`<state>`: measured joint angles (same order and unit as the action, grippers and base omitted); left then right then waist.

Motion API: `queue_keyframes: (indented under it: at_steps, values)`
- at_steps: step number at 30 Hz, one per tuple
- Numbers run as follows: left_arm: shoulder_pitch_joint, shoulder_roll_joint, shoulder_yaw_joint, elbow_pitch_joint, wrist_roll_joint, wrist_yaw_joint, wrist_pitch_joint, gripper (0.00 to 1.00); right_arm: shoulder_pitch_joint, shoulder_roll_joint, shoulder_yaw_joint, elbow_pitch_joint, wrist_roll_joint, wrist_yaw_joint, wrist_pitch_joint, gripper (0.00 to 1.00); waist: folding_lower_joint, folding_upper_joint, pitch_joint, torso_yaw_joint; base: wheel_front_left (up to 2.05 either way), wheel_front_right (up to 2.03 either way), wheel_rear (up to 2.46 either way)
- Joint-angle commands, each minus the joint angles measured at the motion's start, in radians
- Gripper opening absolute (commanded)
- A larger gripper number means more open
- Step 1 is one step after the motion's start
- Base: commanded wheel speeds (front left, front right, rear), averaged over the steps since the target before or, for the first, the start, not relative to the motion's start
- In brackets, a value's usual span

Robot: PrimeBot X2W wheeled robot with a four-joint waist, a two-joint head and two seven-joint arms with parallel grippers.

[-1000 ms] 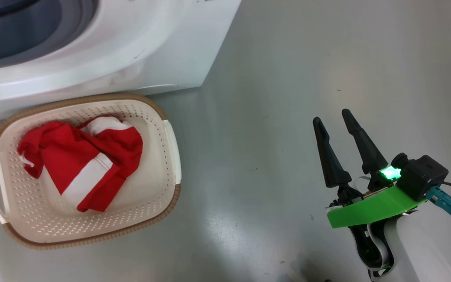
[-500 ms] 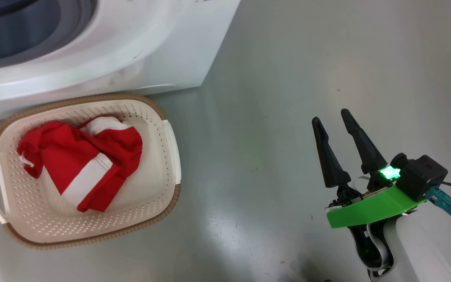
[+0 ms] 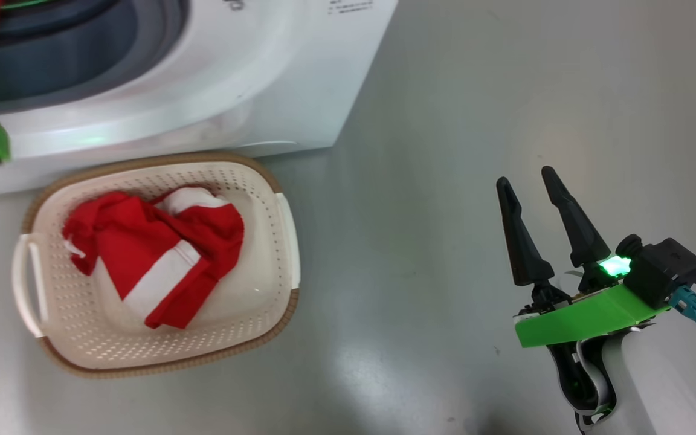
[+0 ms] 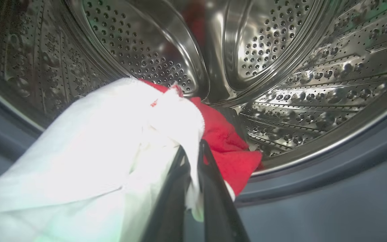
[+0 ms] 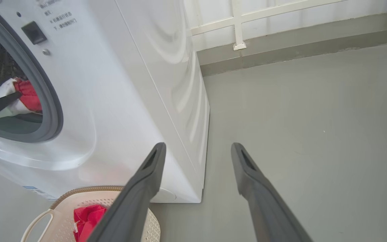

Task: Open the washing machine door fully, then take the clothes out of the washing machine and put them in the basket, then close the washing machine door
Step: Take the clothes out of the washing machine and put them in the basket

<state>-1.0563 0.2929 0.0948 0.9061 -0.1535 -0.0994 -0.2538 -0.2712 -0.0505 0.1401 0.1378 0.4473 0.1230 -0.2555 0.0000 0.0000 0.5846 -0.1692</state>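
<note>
The washing machine (image 3: 251, 72) opens just above the basket (image 3: 245, 302). In its drum (image 4: 281, 50) the left gripper (image 4: 192, 148) is clamped on a red-and-white garment (image 4: 89, 144), the basket lying down and outward; the right gripper (image 3: 524, 176), jaws apart, is farther off.

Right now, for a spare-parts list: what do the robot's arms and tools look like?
Right tool: two long, tapered black fingers on a bright green bracket, with a glowing green light, a black camera block and a teal cable connector; the forearm is white. Left tool has matching dark fingers.
</note>
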Motion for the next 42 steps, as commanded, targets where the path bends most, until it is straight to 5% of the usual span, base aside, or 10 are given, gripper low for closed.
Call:
queue_keyframes:
  at_steps: [1,13,24,36,42]
  values:
    - [0.038,0.046,0.029,-0.057,-0.011,-0.008,-0.008,0.00,0.019,0.000,0.015,-0.019,0.002,0.008,-0.006,1.00,0.0000,0.0000,-0.020,0.020,0.00,0.00,0.00]
    - [0.338,-0.095,0.148,-0.558,-0.036,-0.030,-0.008,0.00,0.044,0.000,-0.025,-0.018,-0.036,0.008,-0.006,1.00,0.0000,0.0000,-0.063,0.085,0.00,0.00,0.00]
    - [0.496,-0.142,0.137,-0.911,-0.062,-0.031,-0.008,0.00,0.055,0.000,-0.031,-0.014,-0.045,0.008,-0.006,1.00,0.0000,0.0000,-0.086,0.104,0.00,0.00,0.00]
    - [0.553,-0.173,0.154,-1.130,-0.068,-0.031,-0.008,0.00,0.056,0.000,-0.029,-0.014,-0.040,0.008,-0.006,1.00,0.0000,0.0000,-0.089,0.101,0.00,0.00,0.00]
    - [0.593,-0.184,0.129,-1.093,-0.066,-0.031,-0.008,0.00,0.059,0.000,-0.023,-0.015,-0.038,0.008,-0.006,1.00,0.0000,0.0000,-0.089,0.099,0.00,0.00,0.00]
